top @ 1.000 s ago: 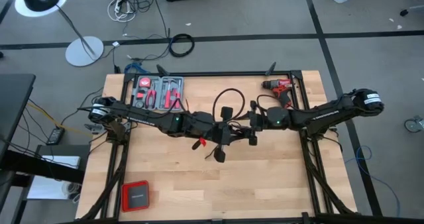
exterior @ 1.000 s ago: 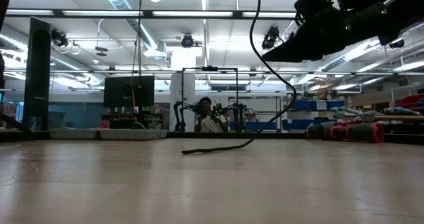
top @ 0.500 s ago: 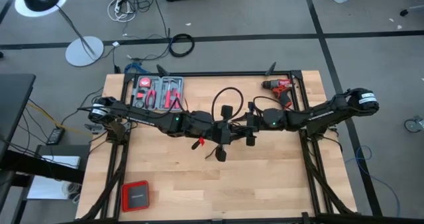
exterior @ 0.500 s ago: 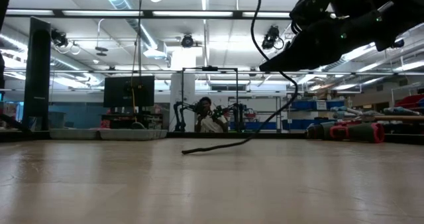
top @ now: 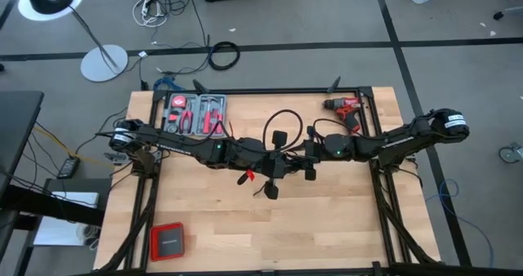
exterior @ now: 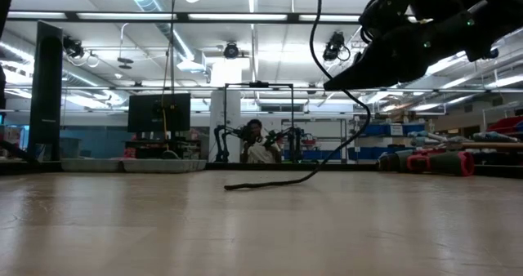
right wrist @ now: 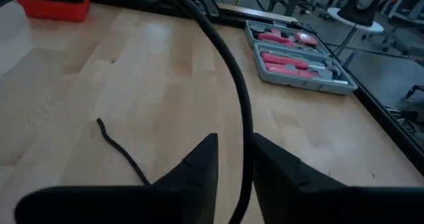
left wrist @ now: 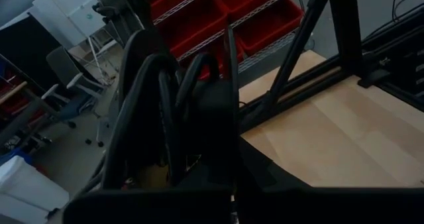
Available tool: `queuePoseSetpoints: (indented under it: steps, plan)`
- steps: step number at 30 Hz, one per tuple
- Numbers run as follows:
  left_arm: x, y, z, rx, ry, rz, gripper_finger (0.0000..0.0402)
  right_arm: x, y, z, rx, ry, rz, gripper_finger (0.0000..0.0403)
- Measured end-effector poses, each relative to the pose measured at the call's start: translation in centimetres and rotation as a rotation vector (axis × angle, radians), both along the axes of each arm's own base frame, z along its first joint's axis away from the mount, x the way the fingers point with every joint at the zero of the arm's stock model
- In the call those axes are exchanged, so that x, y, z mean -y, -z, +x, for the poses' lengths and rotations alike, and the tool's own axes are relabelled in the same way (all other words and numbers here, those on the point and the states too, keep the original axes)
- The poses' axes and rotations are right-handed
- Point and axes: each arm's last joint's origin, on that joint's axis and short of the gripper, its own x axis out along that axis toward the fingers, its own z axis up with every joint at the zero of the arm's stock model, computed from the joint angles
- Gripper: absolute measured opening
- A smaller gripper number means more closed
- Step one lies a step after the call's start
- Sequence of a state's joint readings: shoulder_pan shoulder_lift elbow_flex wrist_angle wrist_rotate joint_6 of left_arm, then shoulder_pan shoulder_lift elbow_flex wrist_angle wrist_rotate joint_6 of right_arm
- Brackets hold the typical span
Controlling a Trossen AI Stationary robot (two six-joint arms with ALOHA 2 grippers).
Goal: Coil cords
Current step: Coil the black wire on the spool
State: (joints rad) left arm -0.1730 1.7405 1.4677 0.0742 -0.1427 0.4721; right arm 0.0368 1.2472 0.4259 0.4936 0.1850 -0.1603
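Pinching in on the thin black cord [right wrist: 244, 111], your right gripper [right wrist: 233, 163] has the line running right down the gap between its two fingers [right wrist: 199, 164], though whether they actually squeeze it you can't tell from here. Your left gripper [top: 272, 168] sits just beside it over mid-table, pressed together on a bundle of that cord (the left wrist view is basically all black loops). From the grippers the cord arcs up, and its loose end trails onto the wooden table [right wrist: 79, 71]. Farther out: a tool case [top: 195, 113], a red drill [top: 344, 106], a red box [top: 167, 241].
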Motion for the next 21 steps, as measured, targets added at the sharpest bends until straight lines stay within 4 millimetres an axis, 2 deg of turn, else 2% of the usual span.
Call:
queuePoseSetpoints:
  steps: [6, 10, 14, 21]
  plan:
    - [0.0, 0.0, 0.0, 0.001, -0.004, 0.0, 0.0, 0.1, 0.3, -0.1, -0.036, 0.007, -0.018, 0.0011]
    - [0.0, 0.0, 0.0, -0.003, -0.008, -0.002, 0.0, 0.0, 0.5, -0.3, -0.064, 0.01, -0.016, 0.0007]
    - [0.0, 0.5, -0.1, -0.057, -0.017, -0.02, 0.0, -0.9, 0.7, -1.2, -0.146, -0.041, 0.001, 0.0005]
    - [-0.3, 1.5, -0.4, -0.163, -0.044, -0.074, 0.0, -2.3, -0.5, -3.4, -0.193, -0.086, 0.007, 0.0004]
